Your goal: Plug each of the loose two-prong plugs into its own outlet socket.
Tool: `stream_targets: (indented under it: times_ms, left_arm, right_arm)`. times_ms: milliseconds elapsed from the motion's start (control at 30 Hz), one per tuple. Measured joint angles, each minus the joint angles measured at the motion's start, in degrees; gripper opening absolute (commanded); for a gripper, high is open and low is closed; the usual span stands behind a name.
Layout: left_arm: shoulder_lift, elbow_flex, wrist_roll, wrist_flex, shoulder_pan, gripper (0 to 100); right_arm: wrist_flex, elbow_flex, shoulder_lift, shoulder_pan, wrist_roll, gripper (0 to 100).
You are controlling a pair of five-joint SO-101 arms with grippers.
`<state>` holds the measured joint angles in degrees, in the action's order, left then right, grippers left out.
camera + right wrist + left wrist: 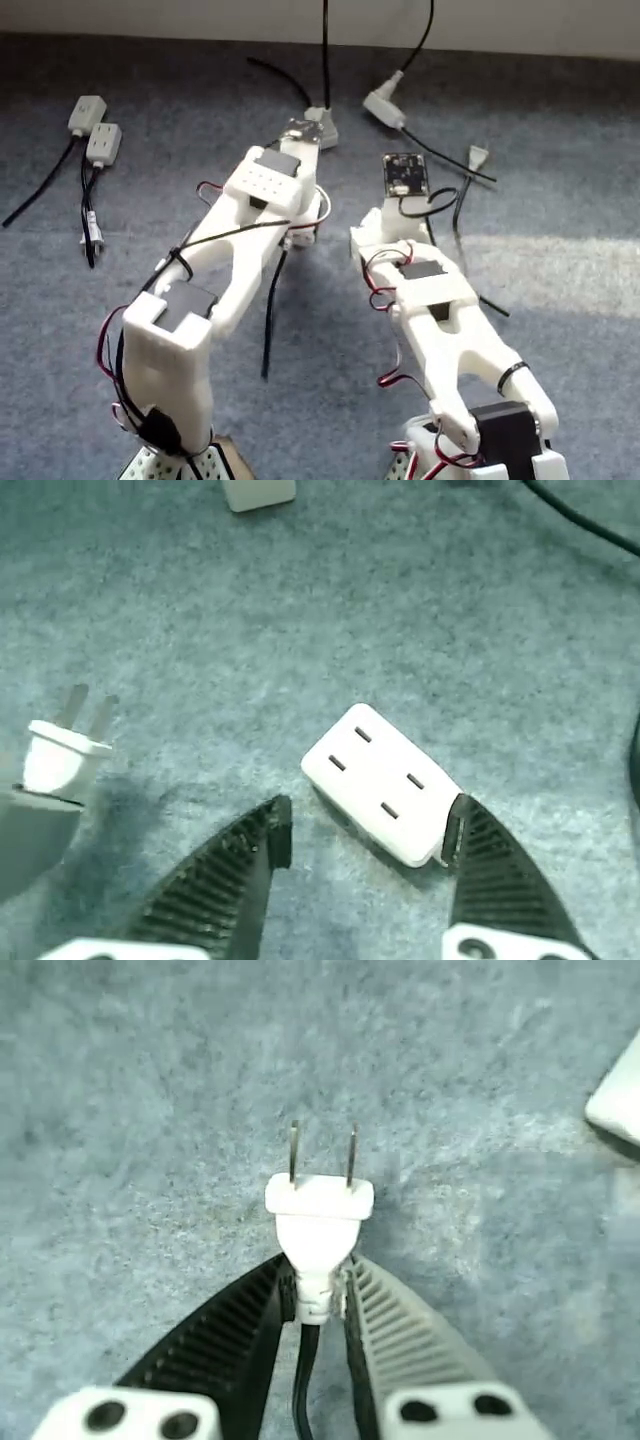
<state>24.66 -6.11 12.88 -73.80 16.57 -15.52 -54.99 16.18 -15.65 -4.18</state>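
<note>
- Okay, on my left wrist feed the left gripper (318, 1285) is closed narrow on the neck of a white two-prong plug (318, 1200), just where its black cord (305, 1380) comes out.
- The two prongs point away from the fingers, bare, over the grey carpet (130, 1110).
- On the right wrist feed the right gripper (368, 820) stands wide, holding nothing.
- A white outlet block (385, 785) lies flat on the carpet between the gripper's fingers, slotted face up, with two pairs of slots showing.
- One corner of the block touches one finger (462, 825); the other finger (270, 840) is clear of it.
- The same feed shows the held plug to the left of the outlet block, apart from it.
- From the high camera, both arms reach toward the far side of the carpet, the left one further.
- At far left lies a pair of outlet blocks (95, 128), side by side with black cords.
- A small loose plug (478, 155) lies to the right of the right arm's wrist.
</note>
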Motion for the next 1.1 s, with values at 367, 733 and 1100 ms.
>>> stream_targets:
  times_ms: [367,733,1100]
  left_arm:
    - [-12.8,4.1,-13.3,0.1,3.7,1]
    - [-37.3,30.8,-16.0,19.4,8.3,1]
    - [-69.9,75.7,-7.7,61.3,7.9,1]
  right_arm:
    - [4.4,0.0,0.0,6.9,0.0,24.1]
    - [7.3,0.0,0.1,8.4,0.0,24.1]
    - [7.3,0.0,0.1,8.6,-5.7,23.8]
